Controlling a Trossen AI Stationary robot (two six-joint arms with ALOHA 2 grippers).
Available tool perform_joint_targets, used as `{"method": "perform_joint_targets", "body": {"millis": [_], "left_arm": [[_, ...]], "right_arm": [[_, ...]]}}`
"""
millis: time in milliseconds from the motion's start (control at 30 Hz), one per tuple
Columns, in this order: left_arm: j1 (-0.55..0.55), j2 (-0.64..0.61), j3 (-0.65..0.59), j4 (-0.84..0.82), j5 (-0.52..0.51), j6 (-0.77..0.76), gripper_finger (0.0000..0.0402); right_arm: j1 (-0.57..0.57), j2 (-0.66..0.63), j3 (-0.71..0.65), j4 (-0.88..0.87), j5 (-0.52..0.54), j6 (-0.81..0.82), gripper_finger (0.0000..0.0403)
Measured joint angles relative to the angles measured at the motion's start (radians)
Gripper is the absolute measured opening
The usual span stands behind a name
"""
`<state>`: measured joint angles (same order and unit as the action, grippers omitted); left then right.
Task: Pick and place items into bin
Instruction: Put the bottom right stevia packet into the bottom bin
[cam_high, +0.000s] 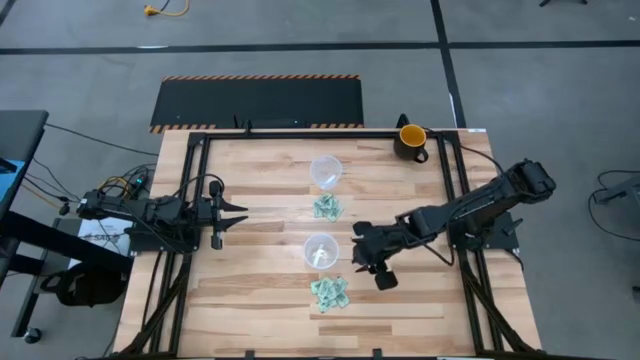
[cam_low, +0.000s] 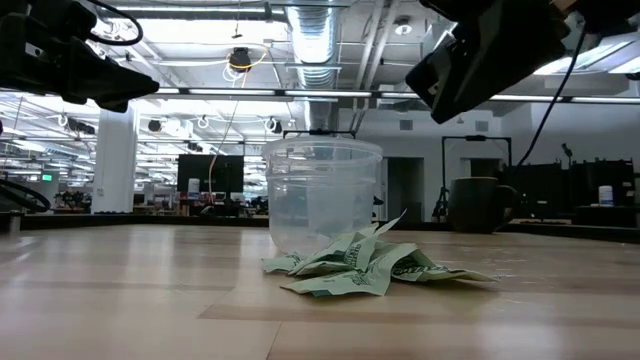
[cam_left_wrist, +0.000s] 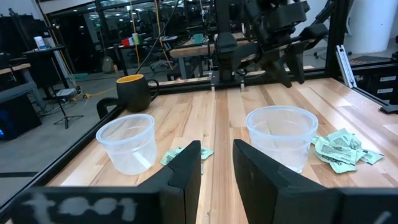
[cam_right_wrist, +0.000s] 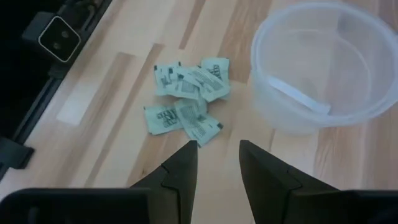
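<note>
Two piles of small pale green packets lie flat on the wooden table: a near pile (cam_high: 329, 292) (cam_right_wrist: 186, 102) (cam_low: 370, 265) and a far pile (cam_high: 327, 208) (cam_left_wrist: 180, 155). A clear plastic cup stands by each, the near cup (cam_high: 320, 250) (cam_right_wrist: 329, 68) and the far cup (cam_high: 325, 172) (cam_left_wrist: 127, 143). My right gripper (cam_high: 362, 258) (cam_right_wrist: 217, 149) hovers open above the table, just right of the near cup and pile, touching nothing. My left gripper (cam_high: 235, 215) (cam_left_wrist: 217, 152) waits open at the table's left, pointing toward the cups.
A dark mug with a yellow inside (cam_high: 411, 140) (cam_left_wrist: 137, 92) (cam_low: 480, 205) stands near the table's far edge. A black metal frame (cam_high: 450, 190) runs along the table's sides. Bare wood lies between the left gripper and the cups.
</note>
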<state>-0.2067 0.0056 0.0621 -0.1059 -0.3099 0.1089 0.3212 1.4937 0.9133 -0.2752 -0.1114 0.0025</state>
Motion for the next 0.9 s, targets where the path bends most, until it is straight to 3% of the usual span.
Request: {"method": "perform_joint_targets", "body": {"millis": [367,633,900], "left_arm": [[0.000,0.000,0.000,0.000,0.000,0.000,0.0084],[0.000,0.000,0.000,0.000,0.000,0.000,0.0084],[0.000,0.001,0.000,0.000,0.000,0.000,0.0084]], "right_arm": [[0.071,0.007,0.000,0.040,0.156,0.094,0.0113],[0.101,0.131,0.000,0.162,0.192,0.131,0.0113],[0.110,0.263,0.088,0.179,0.191,0.183,0.0113]]}}
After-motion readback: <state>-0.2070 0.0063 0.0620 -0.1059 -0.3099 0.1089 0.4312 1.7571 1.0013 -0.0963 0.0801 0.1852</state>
